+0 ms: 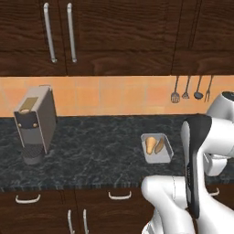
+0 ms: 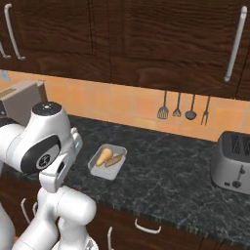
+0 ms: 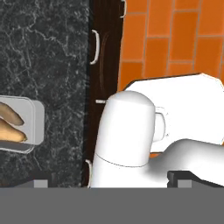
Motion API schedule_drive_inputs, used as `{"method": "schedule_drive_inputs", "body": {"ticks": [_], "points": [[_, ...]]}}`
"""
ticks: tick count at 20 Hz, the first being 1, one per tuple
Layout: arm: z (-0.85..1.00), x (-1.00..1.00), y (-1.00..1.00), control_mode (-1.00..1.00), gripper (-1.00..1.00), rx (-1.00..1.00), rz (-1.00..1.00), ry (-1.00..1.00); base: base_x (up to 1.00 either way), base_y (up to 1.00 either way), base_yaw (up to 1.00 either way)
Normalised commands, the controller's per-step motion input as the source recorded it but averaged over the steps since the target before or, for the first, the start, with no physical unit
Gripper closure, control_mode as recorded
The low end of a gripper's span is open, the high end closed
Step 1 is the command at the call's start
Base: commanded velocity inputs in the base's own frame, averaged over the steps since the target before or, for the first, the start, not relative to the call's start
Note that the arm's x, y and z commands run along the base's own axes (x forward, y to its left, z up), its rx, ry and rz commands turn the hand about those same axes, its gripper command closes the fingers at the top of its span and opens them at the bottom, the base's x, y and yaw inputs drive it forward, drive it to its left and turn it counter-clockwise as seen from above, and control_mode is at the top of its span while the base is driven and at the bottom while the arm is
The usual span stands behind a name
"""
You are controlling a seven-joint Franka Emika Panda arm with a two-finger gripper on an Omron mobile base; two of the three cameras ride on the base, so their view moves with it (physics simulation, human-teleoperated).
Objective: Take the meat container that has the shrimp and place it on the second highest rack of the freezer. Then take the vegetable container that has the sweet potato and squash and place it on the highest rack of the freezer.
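Note:
The vegetable container (image 1: pixel 157 159) is a shallow grey tray lying on the dark marble counter, right of centre. In it a pale tan squash (image 1: pixel 150 144) lies beside an orange-brown sweet potato (image 1: pixel 159 145). The right base view has the same container (image 2: pixel 104 174) with the squash (image 2: pixel 103 156) and sweet potato (image 2: pixel 114 160). My gripper (image 3: pixel 109 183) is open, with nothing between its fingertips (image 3: pixel 41 183). It looks down past the counter's front edge, and the container (image 3: pixel 37 118) sits at the left edge of the hand view. The meat container with the shrimp and the freezer are out of view.
A grey coffee machine (image 1: pixel 34 123) stands on the counter at the left. A toaster (image 2: pixel 234 163) stands at the right. Utensils (image 2: pixel 183 110) hang on the orange tiled wall under dark wood cabinets (image 1: pixel 114 32). Drawer fronts with handles (image 1: pixel 119 195) run below the counter edge.

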Motion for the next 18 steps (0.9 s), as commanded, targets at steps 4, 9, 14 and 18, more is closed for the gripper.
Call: {"method": "schedule_drive_inputs", "body": {"ticks": [4, 9, 14, 18], "points": [[0.00, 0.00, 0.00, 1.00, -1.00, 0.00, 0.00, 0.00, 0.17, 0.00, 0.00], [-0.05, 0.00, -0.05, -1.00, -1.00, 0.00, 0.05, 0.01, 0.00, -0.02, 0.04], [-0.29, 0.26, -0.36, -1.00, -1.00, 0.01, 0.40, 0.01, 0.00, 0.00, 0.00], [-0.29, 0.76, -0.36, -1.00, -1.00, 0.03, 0.41, 0.02, 0.00, 0.00, 0.00]]}}
